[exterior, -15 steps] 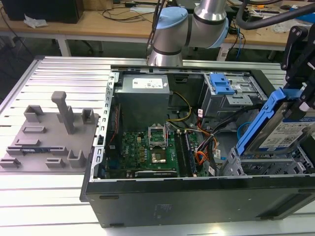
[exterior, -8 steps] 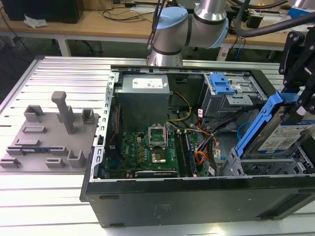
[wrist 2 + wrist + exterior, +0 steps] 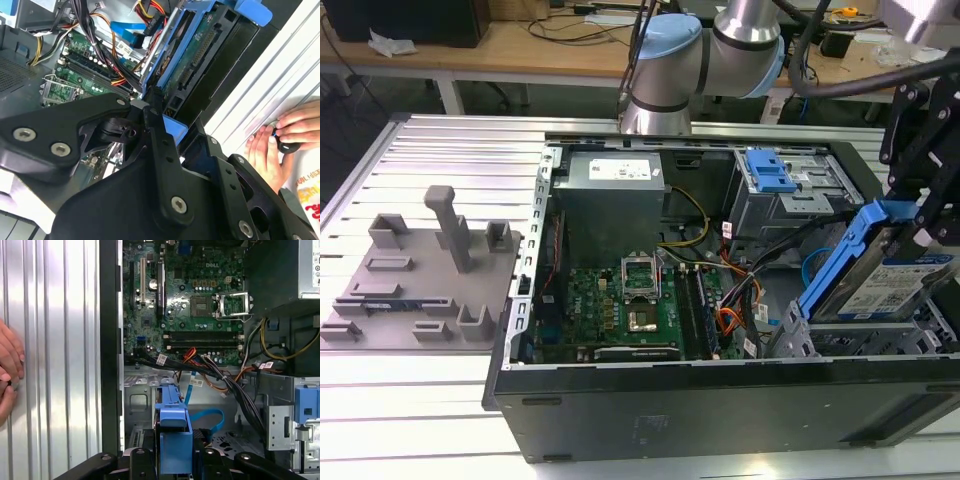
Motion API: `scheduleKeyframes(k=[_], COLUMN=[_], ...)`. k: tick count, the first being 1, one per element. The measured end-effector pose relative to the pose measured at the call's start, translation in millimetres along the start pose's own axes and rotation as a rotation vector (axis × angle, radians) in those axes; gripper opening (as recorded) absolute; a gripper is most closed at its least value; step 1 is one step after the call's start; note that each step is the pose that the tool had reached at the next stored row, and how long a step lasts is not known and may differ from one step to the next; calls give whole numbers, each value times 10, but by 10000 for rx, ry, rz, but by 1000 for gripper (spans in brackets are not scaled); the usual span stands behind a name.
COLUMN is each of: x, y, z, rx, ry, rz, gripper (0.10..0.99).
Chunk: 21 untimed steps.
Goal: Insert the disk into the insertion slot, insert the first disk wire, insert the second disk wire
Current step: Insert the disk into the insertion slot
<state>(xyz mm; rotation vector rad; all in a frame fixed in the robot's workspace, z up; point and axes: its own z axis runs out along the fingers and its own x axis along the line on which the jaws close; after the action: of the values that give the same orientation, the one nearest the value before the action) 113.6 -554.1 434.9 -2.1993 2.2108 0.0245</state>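
In the exterior view the disk (image 3: 895,285), a silver drive with a white label in a blue frame, hangs tilted over the right end of the open computer case. My gripper (image 3: 920,235) is shut on it from above. Just beneath it lies the insertion slot (image 3: 798,342), a low grey perforated cage. The disk's blue frame (image 3: 173,437) sits between my black fingers (image 3: 216,459) in the first wrist view, above the slot's grey metal (image 3: 137,401). The second disk wire (image 3: 209,418), a light-blue flat loop, lies beside it, and shows by the cage (image 3: 809,270). The second wrist view shows the disk's underside (image 3: 197,57).
A taller grey cage with a blue handle (image 3: 770,172) stands at the case's back. An orange and black wire bundle (image 3: 735,305) crosses beside the motherboard (image 3: 620,310). A grey fixture plate (image 3: 415,280) lies on the ribbed table. A person's hands (image 3: 282,135) rest on the table near the case.
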Motion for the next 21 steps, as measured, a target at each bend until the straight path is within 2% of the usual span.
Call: scheduleKeyframes(k=[9,13,15,16,17,21], x=[6,6,7,7,7,7], y=[0,0,0,0,0,1], z=[166,218,217,219,219,219], rx=[0,1,0,0,1,0], ry=[-2,0,1,1,6,25], rz=[0,0,0,0,-1,-2], gripper=[365,373,494,494,620,620])
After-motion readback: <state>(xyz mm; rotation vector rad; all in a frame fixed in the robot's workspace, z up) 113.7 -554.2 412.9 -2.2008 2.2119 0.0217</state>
